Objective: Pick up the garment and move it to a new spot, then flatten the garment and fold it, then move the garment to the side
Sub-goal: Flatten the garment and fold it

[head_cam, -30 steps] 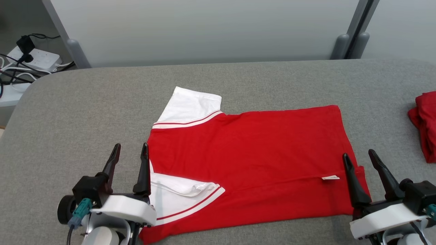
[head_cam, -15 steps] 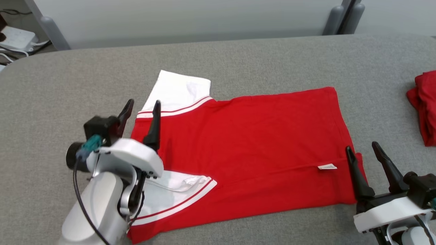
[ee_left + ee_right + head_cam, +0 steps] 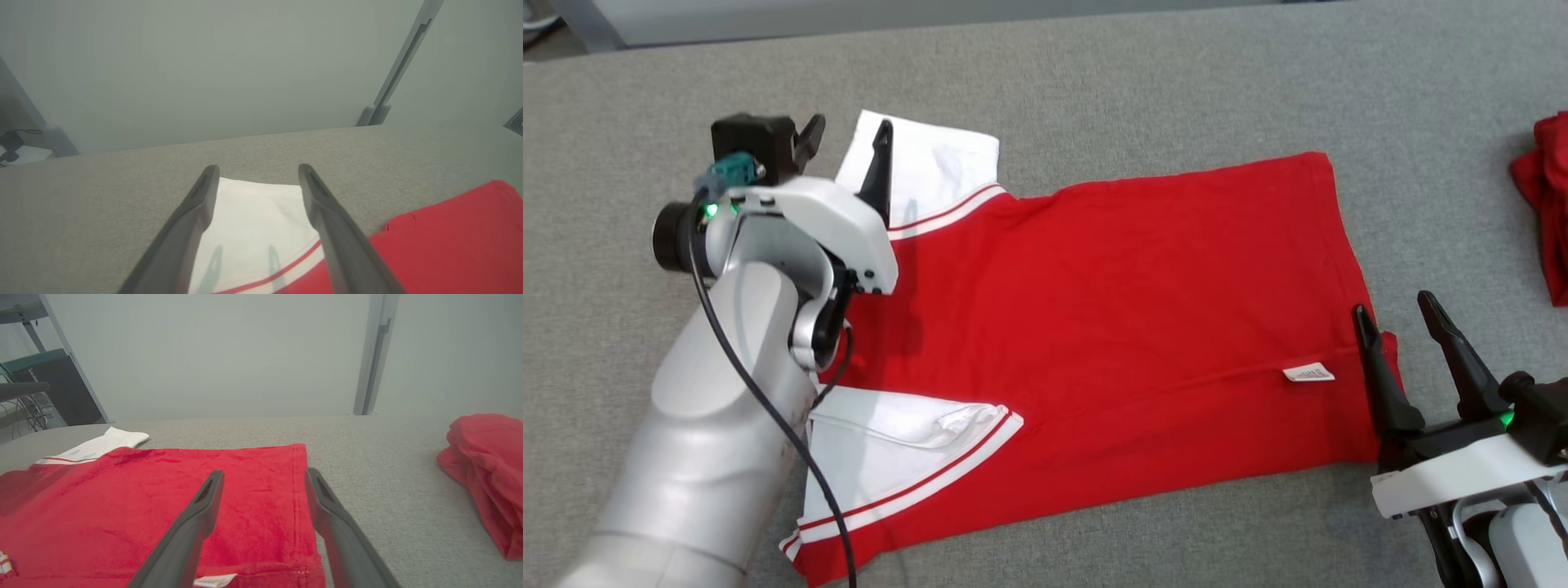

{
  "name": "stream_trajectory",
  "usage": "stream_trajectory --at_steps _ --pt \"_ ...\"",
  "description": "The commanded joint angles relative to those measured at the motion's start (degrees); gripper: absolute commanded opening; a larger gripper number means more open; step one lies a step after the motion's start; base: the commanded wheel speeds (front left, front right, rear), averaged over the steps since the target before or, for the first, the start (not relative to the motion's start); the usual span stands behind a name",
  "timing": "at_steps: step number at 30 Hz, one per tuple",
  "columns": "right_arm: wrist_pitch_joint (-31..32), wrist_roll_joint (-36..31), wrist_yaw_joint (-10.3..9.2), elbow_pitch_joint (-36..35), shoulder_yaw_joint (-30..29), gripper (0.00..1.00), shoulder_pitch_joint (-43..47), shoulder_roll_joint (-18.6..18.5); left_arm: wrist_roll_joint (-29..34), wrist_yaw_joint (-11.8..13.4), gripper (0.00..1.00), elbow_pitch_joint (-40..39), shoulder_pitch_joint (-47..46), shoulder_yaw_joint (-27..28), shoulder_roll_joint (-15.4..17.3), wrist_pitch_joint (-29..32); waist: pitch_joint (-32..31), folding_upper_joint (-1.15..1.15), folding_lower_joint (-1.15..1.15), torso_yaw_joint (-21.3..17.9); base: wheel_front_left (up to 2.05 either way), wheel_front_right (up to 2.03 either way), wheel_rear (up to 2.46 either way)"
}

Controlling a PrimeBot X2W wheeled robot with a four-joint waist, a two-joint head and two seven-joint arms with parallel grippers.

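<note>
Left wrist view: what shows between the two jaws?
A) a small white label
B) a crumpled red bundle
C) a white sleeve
C: the open jaws frame the white sleeve, with its red stripe, beside the red shirt body.

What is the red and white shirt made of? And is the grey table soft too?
The shirt looks like soft, matte knit cloth, maybe cotton: it lies limp, wrinkles a little and has stitched hems. The table seems covered in grey matte fabric with a fine speckled weave; what lies under it is hidden.
</note>
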Motion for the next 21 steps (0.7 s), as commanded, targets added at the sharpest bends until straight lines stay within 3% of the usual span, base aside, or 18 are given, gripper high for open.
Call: stream_trajectory --at_steps 1,10,21 --pt "-0.74 0.1 0.23 -1.61 1.04 1.0 -1.02 -1.23 0.24 -0.57 1.0 0.89 -4.55 1.24 1.5 0.57 1.74 0.0 0.0 -0.55 0.0 0.0 0.0" --pt "-0.74 0.12 0.23 -2.69 1.77 1.0 -3.19 -1.55 0.55 -2.33 1.0 14.49 -15.58 -0.07 0.63 4.28 6.37 0.0 0.0 -2.09 0.0 0.0 0.0" --pt "-0.74 0.57 0.23 -3.49 2.81 1.0 -5.25 -1.85 0.92 -3.63 1.0 25.58 -23.47 -0.64 1.61 3.26 10.98 0.0 0.0 -4.53 0.0 0.0 0.0"
